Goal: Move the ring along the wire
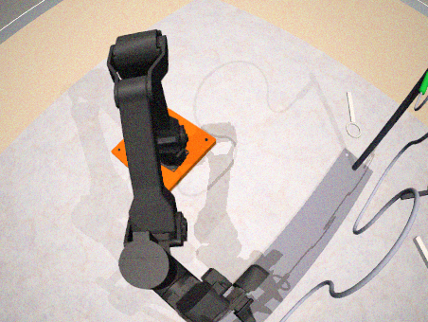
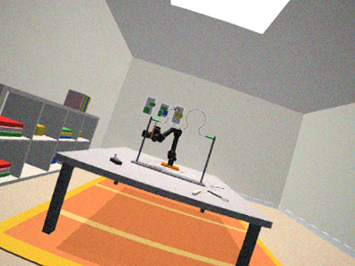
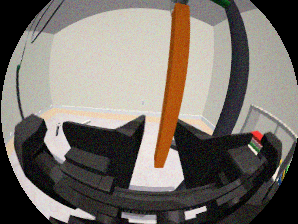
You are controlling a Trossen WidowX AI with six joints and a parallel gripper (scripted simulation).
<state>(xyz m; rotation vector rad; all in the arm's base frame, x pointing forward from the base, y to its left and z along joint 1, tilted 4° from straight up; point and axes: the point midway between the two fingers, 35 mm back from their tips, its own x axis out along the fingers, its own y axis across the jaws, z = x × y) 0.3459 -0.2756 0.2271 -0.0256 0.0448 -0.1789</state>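
Note:
The orange handle (image 3: 176,75) (image 2: 154,131) hangs down beside the dark post (image 3: 240,65) (image 2: 142,140). Only a grey stub shows above the handle in the wrist view; the ring is cut off by the frame. The post's green part (image 3: 220,2) (image 2: 154,120) is at the top. My gripper (image 3: 159,119) (image 2: 149,134) is part open, with the handle's lower end between its fingers, nearer the right finger; contact cannot be told. The fingers are mostly cut off in the top view. The other post (image 2: 208,161) (image 1: 388,118) carries another green part (image 2: 210,137) (image 1: 424,83).
The grey wire (image 1: 356,232) (image 2: 205,120) winds between the posts, above the fingers. The orange base plate (image 1: 196,138) (image 2: 169,165) bears the arm. A white ring-shaped item (image 1: 350,106) lies near the other post. A small dark object (image 2: 115,159) is on the table.

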